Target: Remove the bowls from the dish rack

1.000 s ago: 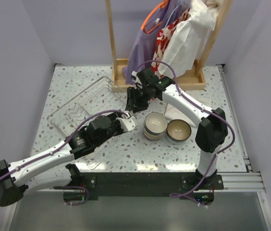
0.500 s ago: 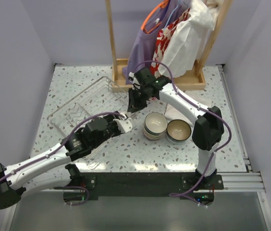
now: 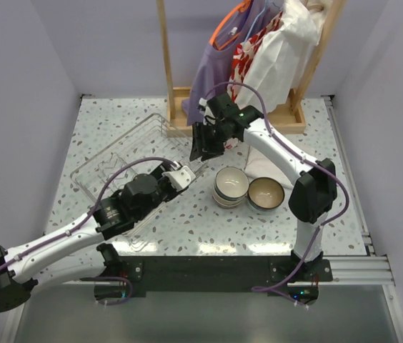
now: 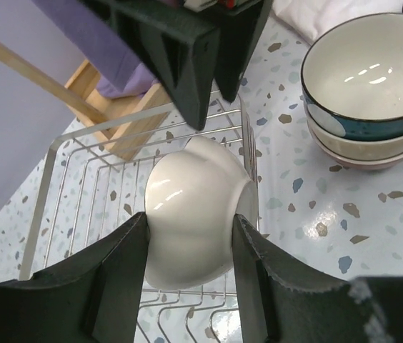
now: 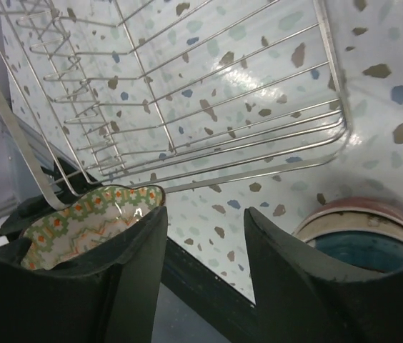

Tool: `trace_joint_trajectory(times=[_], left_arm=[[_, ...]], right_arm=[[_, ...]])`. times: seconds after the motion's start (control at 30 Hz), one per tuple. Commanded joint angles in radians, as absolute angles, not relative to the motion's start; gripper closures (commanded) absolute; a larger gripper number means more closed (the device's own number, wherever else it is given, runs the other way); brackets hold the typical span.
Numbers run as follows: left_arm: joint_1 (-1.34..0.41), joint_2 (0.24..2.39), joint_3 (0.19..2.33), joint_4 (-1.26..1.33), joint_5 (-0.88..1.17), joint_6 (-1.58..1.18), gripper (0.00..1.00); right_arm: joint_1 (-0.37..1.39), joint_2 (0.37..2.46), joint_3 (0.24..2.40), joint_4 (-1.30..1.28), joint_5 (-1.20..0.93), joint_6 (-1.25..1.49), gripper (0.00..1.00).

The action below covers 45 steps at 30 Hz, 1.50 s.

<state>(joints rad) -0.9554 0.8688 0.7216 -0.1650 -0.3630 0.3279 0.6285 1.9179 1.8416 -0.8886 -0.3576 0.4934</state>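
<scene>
My left gripper (image 3: 182, 176) is shut on a white bowl (image 3: 186, 179), gripped by its sides (image 4: 187, 193) over the near right corner of the silver wire dish rack (image 3: 108, 168). The rack also shows in the left wrist view (image 4: 80, 179) and in the right wrist view (image 5: 223, 107). My right gripper (image 3: 205, 146) is open and empty, above the rack's right edge. A bowl with a green and orange pattern inside (image 5: 87, 221) shows at lower left in the right wrist view. A stack of bowls topped by a dark blue one (image 3: 230, 184) and a beige bowl (image 3: 266, 194) stand on the table right of the rack.
A wooden clothes stand (image 3: 183, 107) with hanging garments stands at the back, close behind my right gripper. The bowl stack also shows in the left wrist view (image 4: 369, 78) and in the right wrist view (image 5: 373, 229). The table's near edge is a dark rail (image 3: 209, 268).
My left gripper has drawn back slightly to the left and away from the stack with the white bowl. My right gripper has risen a little towards the back.
</scene>
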Motion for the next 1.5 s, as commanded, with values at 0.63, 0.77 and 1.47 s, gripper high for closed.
trace_joint_trajectory(times=[0.63, 0.77, 1.47], left_arm=[[-0.752, 1.077, 1.075, -0.356, -0.258, -0.248, 1.0], [-0.752, 1.167, 1.193, -0.506, -0.325, -0.401, 1.0], [-0.719, 1.46, 1.551, -0.992, -0.436, -1.245, 1.0]], right_arm=[[0.571, 1.257, 1.232, -0.43, -0.147, 0.224, 0.25], [0.667, 1.177, 1.085, -0.292, -0.094, 0.096, 0.21], [1.084, 1.264, 0.738, 0.503, 0.436, -0.291, 0.01]])
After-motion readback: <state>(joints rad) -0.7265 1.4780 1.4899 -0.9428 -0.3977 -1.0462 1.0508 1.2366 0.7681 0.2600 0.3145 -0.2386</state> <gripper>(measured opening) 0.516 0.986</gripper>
